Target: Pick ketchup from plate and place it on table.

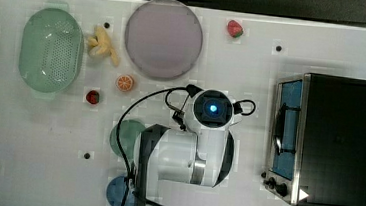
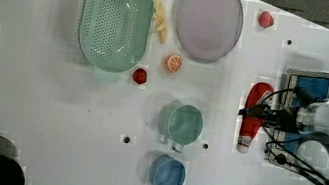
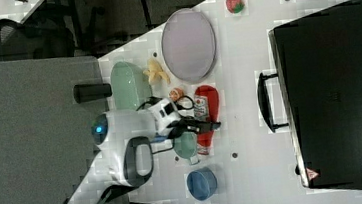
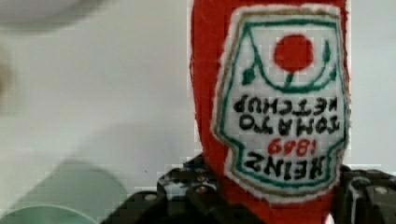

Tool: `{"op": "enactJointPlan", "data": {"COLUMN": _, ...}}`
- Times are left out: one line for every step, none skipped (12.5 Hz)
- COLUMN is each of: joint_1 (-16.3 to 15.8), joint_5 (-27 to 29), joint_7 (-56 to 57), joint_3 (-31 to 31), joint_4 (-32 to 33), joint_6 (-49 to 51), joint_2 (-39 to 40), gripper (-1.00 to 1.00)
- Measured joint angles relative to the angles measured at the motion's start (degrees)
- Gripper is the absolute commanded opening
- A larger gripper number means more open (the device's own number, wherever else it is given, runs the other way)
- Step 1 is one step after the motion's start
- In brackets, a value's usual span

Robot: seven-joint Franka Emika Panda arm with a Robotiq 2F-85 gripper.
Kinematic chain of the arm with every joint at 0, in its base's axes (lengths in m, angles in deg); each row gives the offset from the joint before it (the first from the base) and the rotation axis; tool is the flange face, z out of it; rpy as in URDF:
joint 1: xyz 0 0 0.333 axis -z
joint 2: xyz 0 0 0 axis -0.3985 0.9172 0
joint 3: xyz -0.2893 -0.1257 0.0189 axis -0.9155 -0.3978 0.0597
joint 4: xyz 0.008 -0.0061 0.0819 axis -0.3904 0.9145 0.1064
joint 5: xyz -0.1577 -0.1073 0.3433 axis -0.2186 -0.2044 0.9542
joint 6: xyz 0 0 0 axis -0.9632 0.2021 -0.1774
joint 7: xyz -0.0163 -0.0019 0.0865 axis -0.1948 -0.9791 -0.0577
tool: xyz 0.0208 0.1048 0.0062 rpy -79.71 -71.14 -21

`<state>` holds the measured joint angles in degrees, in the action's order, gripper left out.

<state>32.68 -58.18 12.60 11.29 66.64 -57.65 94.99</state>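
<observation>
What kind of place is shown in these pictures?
Probably a robotics lab with a toy kitchen setup: a robot arm on a white table with small holes, toy food such as a felt ketchup, and a small oven.

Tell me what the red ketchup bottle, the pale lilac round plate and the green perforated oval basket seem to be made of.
Red ketchup bottle: likely plush fabric; fuzzy edges, and the label looks stitched on.
Pale lilac round plate: probably matte plastic; flat even colour, no glare.
Green perforated oval basket: probably moulded plastic; regular rows of holes, smooth rim.
</observation>
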Motion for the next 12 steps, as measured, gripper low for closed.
{"op": "enactJointPlan", "data": {"joint_1": 0.0, "joint_5": -0.1, "joint_7": 0.0, "joint_3": 0.0, "joint_4": 0.8, "joint_6": -1.4, "joint_2": 1.4, "gripper": 0.27}}
{"op": "enactJointPlan", "data": {"joint_1": 0.0, "joint_5": 0.3, "joint_7": 0.0, "joint_3": -0.1, "joint_4": 1.0, "joint_6": -2.9, "joint_2": 2.8, "gripper": 0.48}}
{"op": "enactJointPlan", "data": {"joint_1": 0.1, "joint_5": 0.7, "joint_7": 0.0, "joint_3": -0.2, "joint_4": 0.9, "joint_6": -4.5, "joint_2": 4.2, "gripper": 0.71}}
{"op": "enactJointPlan", "data": {"joint_1": 0.3, "joint_5": 0.7, "joint_7": 0.0, "joint_3": -0.2, "joint_4": 0.7, "joint_6": -5.8, "joint_2": 5.7, "gripper": 0.93}}
{"op": "enactJointPlan", "data": {"joint_1": 0.3, "joint_5": 0.4, "joint_7": 0.0, "joint_3": -0.3, "joint_4": 0.6, "joint_6": -7.2, "joint_2": 7.0, "gripper": 1.00}}
{"op": "enactJointPlan", "data": {"joint_1": 0.3, "joint_5": 0.5, "joint_7": 0.0, "joint_3": -0.5, "joint_4": 0.6, "joint_6": -8.2, "joint_2": 7.8, "gripper": 1.00}}
{"op": "enactJointPlan", "data": {"joint_1": 0.3, "joint_5": 0.5, "joint_7": 0.0, "joint_3": -0.4, "joint_4": 0.7, "joint_6": -8.2, "joint_2": 7.8, "gripper": 1.00}}
{"op": "enactJointPlan", "data": {"joint_1": 0.4, "joint_5": 0.5, "joint_7": 0.0, "joint_3": 0.1, "joint_4": 0.8, "joint_6": -7.9, "joint_2": 7.3, "gripper": 1.00}}
{"op": "enactJointPlan", "data": {"joint_1": 0.4, "joint_5": 0.5, "joint_7": -0.1, "joint_3": 0.5, "joint_4": 0.7, "joint_6": -6.8, "joint_2": 6.2, "gripper": 1.00}}
{"op": "enactJointPlan", "data": {"joint_1": 0.3, "joint_5": 0.6, "joint_7": -0.3, "joint_3": 0.5, "joint_4": 0.3, "joint_6": -4.2, "joint_2": 4.5, "gripper": 1.00}}
{"op": "enactJointPlan", "data": {"joint_1": 0.2, "joint_5": 0.7, "joint_7": -1.0, "joint_3": 0.5, "joint_4": -0.9, "joint_6": -0.1, "joint_2": 2.1, "gripper": 1.00}}
{"op": "enactJointPlan", "data": {"joint_1": 0.2, "joint_5": 0.8, "joint_7": -3.1, "joint_3": 0.5, "joint_4": -2.7, "joint_6": 3.8, "joint_2": -0.6, "gripper": 1.00}}
